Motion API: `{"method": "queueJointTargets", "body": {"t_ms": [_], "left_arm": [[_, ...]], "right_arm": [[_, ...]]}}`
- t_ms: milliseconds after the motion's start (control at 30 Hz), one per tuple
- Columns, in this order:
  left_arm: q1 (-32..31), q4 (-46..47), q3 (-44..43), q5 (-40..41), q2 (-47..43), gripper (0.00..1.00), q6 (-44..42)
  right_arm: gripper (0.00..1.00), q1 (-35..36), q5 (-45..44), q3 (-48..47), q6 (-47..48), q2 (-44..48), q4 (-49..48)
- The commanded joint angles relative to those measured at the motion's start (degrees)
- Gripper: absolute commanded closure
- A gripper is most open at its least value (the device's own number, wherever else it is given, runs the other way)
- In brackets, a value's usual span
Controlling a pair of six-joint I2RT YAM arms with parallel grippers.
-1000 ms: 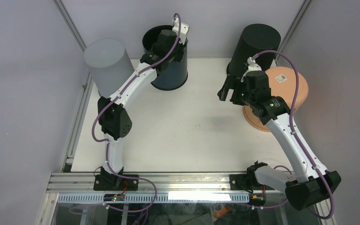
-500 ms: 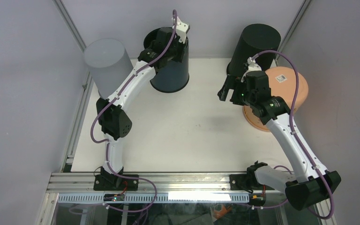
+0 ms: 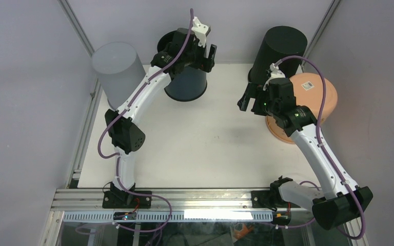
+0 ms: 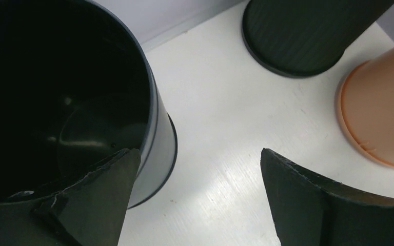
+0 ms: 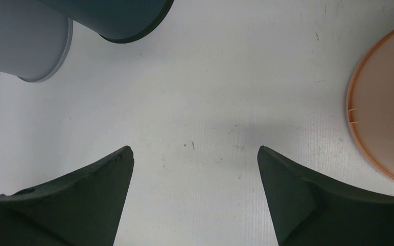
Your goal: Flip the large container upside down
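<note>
Step in hand: approach to the grasp, with nothing gripped yet.

- The dark container stands mouth-up on the table, at the upper middle of the top view, just left of centre. It is judged to be the one to flip, as the only one seen with its mouth up.
- The left gripper is held over the container's right rim with its jaws wide apart. In the left wrist view one finger overlaps the mouth and the other sits over bare table, so the wall lies between them.
- The right gripper is parked over bare table at centre right, jaws apart and holding nothing.

Next move: the jaws are to be lowered astride the wall and closed on the rim. A lift and a wrist roll are then needed, clear of the grey container at upper left.

Hard to make out:
- Contact between finger and rim cannot be told.
- The rim is largely covered by the wrist in the top view.
- The container's inside is too dark to read.
- The orange container is cut off at the right edge of both wrist views, and the black container at the top of the left wrist view.
</note>
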State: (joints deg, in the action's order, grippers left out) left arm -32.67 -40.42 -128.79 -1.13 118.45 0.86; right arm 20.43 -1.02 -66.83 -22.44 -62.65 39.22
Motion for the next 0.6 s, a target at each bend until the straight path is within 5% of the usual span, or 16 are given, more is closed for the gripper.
{"method": "queueJointTargets", "body": {"t_ms": [0, 367, 567], "left_arm": [[-0.21, 6.72, -2.27, 5.12, -4.5, 0.06, 2.23], [0.03, 11.71, -1.7, 15.12, 3.27, 0.01, -1.42], [0.06, 10.06, -1.0, 12.48, 3.86, 0.12, -1.39]], "right_arm": [[0.06, -0.39, 0.09, 0.15, 0.2, 1.16, -2.92], [0.06, -0.45, 0.08, 0.13, 1.05, 2.02, -1.95], [0.06, -0.53, -0.01, 0.54, 1.09, 2.36, -1.85]]}}
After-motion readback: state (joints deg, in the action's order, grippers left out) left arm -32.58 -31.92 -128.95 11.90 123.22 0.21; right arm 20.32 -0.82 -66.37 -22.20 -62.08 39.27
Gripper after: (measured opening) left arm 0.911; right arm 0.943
